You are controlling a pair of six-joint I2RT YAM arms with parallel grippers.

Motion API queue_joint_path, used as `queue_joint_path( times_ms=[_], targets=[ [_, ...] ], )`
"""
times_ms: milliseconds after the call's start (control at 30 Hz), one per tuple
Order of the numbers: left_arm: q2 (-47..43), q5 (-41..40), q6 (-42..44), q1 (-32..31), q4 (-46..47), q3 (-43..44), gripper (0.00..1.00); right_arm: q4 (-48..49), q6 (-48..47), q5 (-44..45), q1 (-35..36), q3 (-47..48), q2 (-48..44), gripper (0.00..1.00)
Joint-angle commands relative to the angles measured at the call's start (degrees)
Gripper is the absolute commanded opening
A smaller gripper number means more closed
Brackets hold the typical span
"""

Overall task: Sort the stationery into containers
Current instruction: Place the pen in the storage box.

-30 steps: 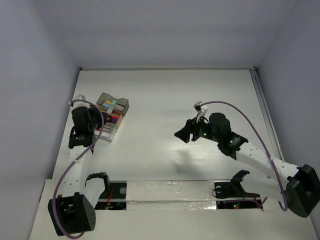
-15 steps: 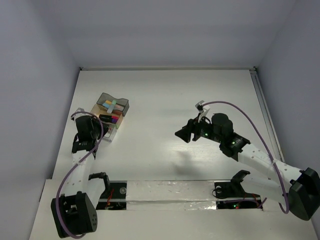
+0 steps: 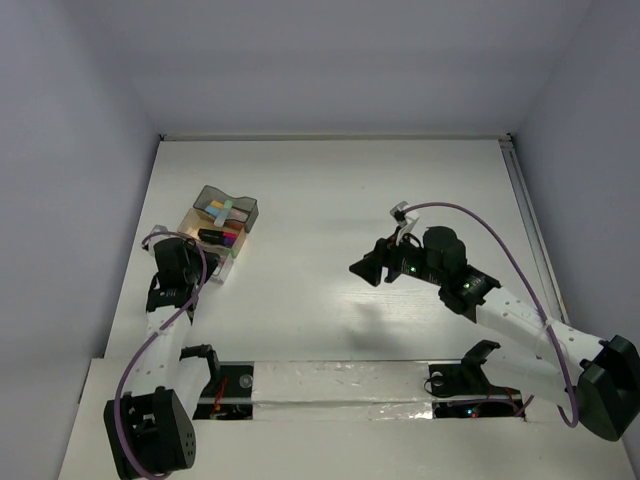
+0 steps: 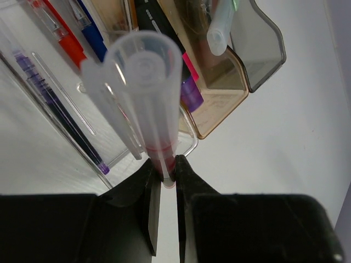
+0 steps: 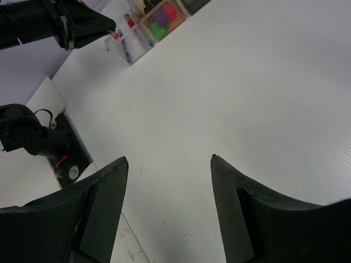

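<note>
The left claw [image 4: 163, 174], still clamped on a clear-capped red pen [image 4: 145, 82], has come down to the front clear container (right claw [image 5: 168, 160] hangs open and empty, well apart), so that pen looks yet unsorted.

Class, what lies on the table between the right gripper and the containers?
Nothing. In the top view, only bare table stretches from the right gripper to the containers.

White table [image 3: 350, 190] — containers [image 3: 248, 212] (far left) on it
</note>
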Motion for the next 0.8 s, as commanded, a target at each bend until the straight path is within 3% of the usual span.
queue_joint_path(
  times_ms=[0, 133, 233, 433, 467, 633, 733, 767],
  targets=[
    [0.2, -2.5, 1.1, 0.4, 2.1, 0.1, 0.0, 2.5, -0.2, -1.4, -0.1, -0.2, -0.3, 0.68],
    [0.9, -2.3, 1.2, 0.4, 2.4, -0.5, 0.04, 2.6, -0.2, -1.4, -0.1, -0.2, 0.0, 0.68],
    [1.6, -2.1, 0.9, 0.4, 3.9, -1.1, 0.13, 2.6, -0.2, -1.3, -0.1, -0.2, 0.1, 0.68],
    [0.5, -2.4, 1.0, 0.4, 4.2, -1.3, 0.37, 3.0, -0.2, -1.6, -0.1, -0.2, 0.9, 0.68],
    [0.4, -2.5, 1.3, 0.4, 3.6, -0.8, 0.45, 3.0, -0.2, -1.6, -0.1, -0.2, 0.9, 0.68],
    [-1.9, -2.4, 2.3, 0.4, 2.4, 1.5, 0.58, 3.2, -0.4, -1.0, -0.1, -0.4, 0.5, 0.68],
    [-4.6, -1.5, 3.7, 0.4, 0.1, 4.3, 0.75, 3.7, -0.2, -1.1, -0.1, -0.9, -0.7, 0.68],
    [-5.4, -1.0, 4.3, 0.4, -0.8, 5.4, 0.9, 5.1, 0.0, -1.2, -0.1, -1.3, -1.9, 0.68]
  ],
)
